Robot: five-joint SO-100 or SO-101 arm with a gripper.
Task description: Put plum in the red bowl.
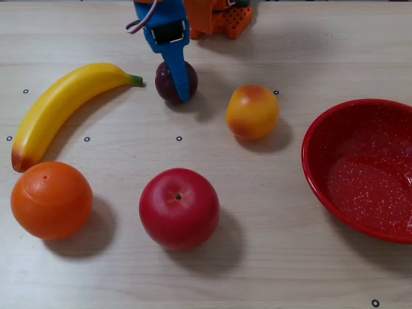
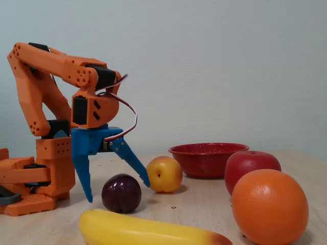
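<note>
The plum (image 1: 166,82) (image 2: 121,193) is small, dark and glossy, and lies on the table close to the arm's base. My blue gripper (image 1: 177,78) (image 2: 117,192) is open and hangs low over it, with one finger on each side. In the fixed view both fingertips (image 2: 145,182) reach about as low as the plum's middle, and I cannot tell whether they touch it. From overhead one blue finger covers the plum's right part. The red bowl (image 1: 310,168) (image 2: 208,159) stands empty at the right edge of the overhead view, far from the gripper.
A yellow-orange peach (image 1: 252,111) (image 2: 164,174) lies between the plum and the bowl. A red apple (image 1: 179,208), an orange (image 1: 51,199) and a banana (image 1: 64,106) lie to the front and left. The arm's orange base (image 2: 30,178) stands behind the plum.
</note>
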